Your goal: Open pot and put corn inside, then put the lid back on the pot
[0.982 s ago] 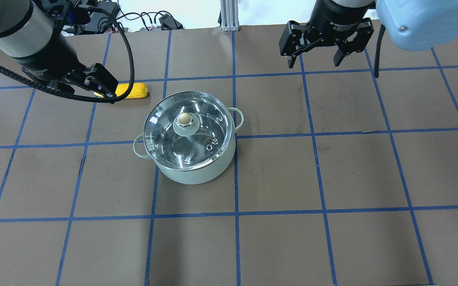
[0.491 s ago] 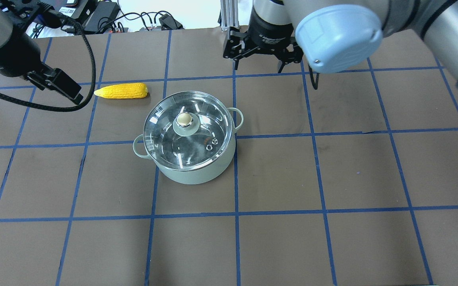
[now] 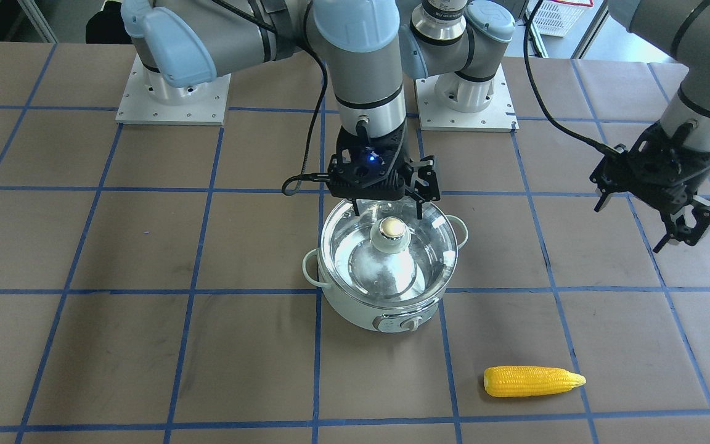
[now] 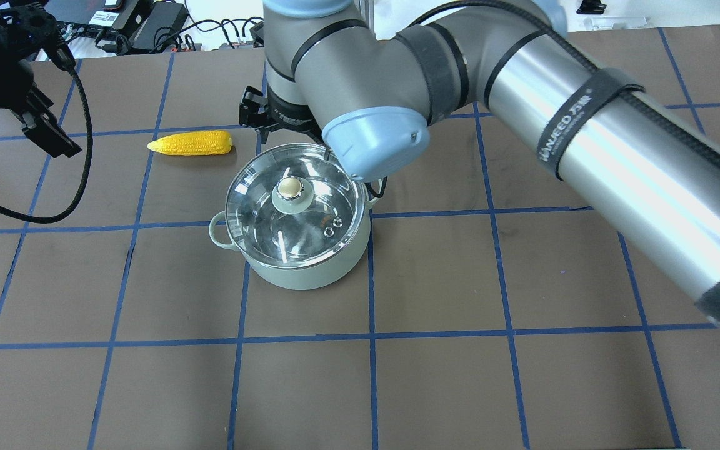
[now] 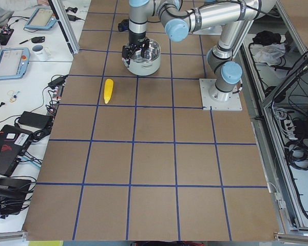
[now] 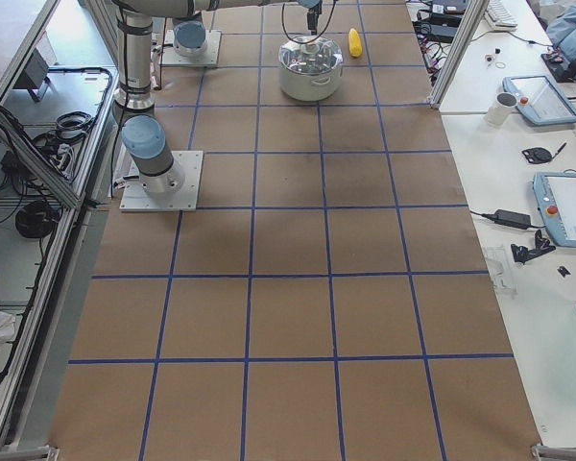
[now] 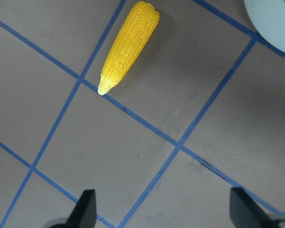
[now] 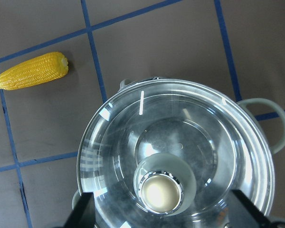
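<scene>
The pale mint pot [image 3: 386, 311] stands mid-table with the glass lid [image 3: 413, 262] on it, beige knob [image 3: 392, 229] at the centre. In the overhead view the pot [image 4: 310, 272] and lid [image 4: 260, 212] show too. My right gripper [image 3: 387, 213] is open and empty, hovering just over the knob; the right wrist view [image 8: 164, 216] shows its fingers either side of the knob [image 8: 160, 192]. The yellow corn [image 4: 191, 143] lies on the table beside the pot. My left gripper [image 3: 632, 225] is open and empty, off to the corn's side; its wrist view [image 7: 164, 213] sees the corn [image 7: 128, 47] ahead.
The right arm's long links [image 4: 585, 137] cross over the table's right half in the overhead view. The arm bases [image 3: 173, 98] stand at the robot's edge. Cables and power bricks [image 4: 147, 25] lie at the far edge. A side bench with tablets [image 5: 10, 61] flanks the table.
My right gripper has swung left across the table and come over the pot's lid. My left gripper has drawn back leftward, away from the corn. Pot, lid and corn have not moved.
</scene>
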`<move>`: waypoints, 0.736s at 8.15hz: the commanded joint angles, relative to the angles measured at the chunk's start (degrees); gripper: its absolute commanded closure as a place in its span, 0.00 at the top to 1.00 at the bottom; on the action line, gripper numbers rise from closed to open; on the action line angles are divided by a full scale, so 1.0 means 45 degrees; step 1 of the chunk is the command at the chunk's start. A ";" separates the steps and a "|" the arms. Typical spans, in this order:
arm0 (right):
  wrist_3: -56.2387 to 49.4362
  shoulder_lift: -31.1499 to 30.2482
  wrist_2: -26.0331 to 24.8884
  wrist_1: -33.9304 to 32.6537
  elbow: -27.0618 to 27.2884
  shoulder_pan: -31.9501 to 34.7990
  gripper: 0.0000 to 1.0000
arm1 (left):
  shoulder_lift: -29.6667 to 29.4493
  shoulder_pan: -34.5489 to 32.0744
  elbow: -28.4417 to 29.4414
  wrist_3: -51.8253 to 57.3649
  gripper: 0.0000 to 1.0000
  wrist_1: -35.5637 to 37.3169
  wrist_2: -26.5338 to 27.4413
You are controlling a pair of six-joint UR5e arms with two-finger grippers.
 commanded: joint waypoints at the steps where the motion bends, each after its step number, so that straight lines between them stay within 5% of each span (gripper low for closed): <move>1: 0.1346 0.0686 -0.0197 -0.0331 -0.0001 0.0653 0.99 | -0.1541 0.0029 -0.0107 0.2208 1.00 0.2296 -0.0727; 6: 0.0878 0.1351 -0.0570 -0.0390 -0.0001 0.0653 0.98 | -0.4043 0.0029 -0.0069 0.4074 1.00 0.3709 -0.1691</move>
